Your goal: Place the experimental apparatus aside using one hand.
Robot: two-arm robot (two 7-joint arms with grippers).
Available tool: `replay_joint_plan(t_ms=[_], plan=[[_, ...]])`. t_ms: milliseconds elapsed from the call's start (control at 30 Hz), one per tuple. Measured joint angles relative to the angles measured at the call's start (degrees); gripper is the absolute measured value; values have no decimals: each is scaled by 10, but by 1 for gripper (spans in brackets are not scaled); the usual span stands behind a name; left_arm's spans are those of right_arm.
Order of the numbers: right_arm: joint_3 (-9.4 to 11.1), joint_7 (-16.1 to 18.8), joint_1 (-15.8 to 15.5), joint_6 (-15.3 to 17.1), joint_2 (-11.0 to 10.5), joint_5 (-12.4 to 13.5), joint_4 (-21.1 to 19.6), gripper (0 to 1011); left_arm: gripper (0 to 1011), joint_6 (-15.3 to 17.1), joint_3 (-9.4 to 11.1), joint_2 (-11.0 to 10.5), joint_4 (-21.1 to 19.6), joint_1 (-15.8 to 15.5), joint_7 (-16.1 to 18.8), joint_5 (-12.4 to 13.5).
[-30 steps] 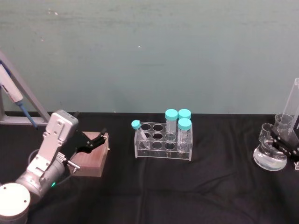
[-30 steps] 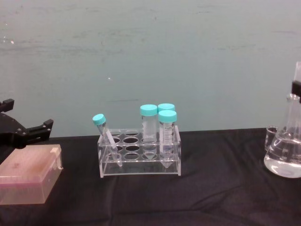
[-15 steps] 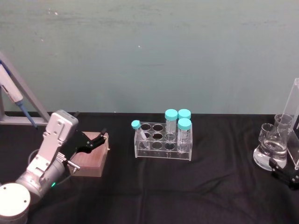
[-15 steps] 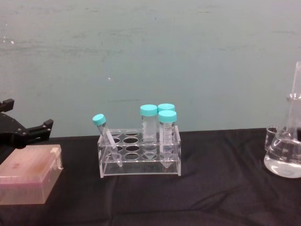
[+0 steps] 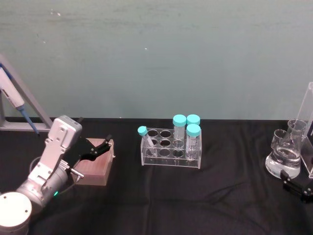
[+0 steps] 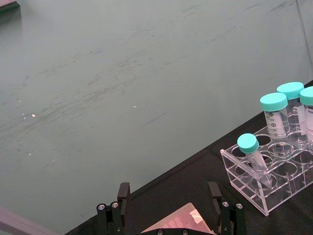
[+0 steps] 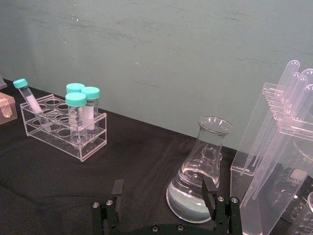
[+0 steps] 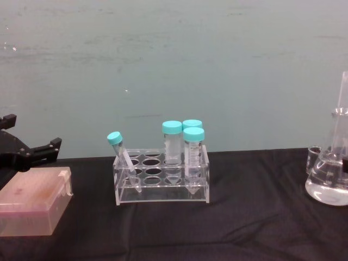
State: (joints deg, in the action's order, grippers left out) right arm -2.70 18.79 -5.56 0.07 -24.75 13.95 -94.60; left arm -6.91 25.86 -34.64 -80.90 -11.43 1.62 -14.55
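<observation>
Wall (image 5: 156,54): plain teal-green, scuffed with pale streaks and specks.
Table (image 5: 195,196): covered in black cloth, meeting the wall.
Light: even, soft, no hard shadows.

Left end effector (image 5: 104,145) parted; right end effector (image 7: 163,196) parted, empty.

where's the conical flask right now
The conical flask stands at the table's far right in the head view, between the small beaker and the acrylic pipette stand, just beyond the open right gripper.
</observation>
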Motion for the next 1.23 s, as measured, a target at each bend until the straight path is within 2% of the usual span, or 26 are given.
replay_joint_plan(t_ms=[1233], plan=[[1,0,-1,-2,0,-1,-1,1003,1000,0,0,0,0,0,0,0]])
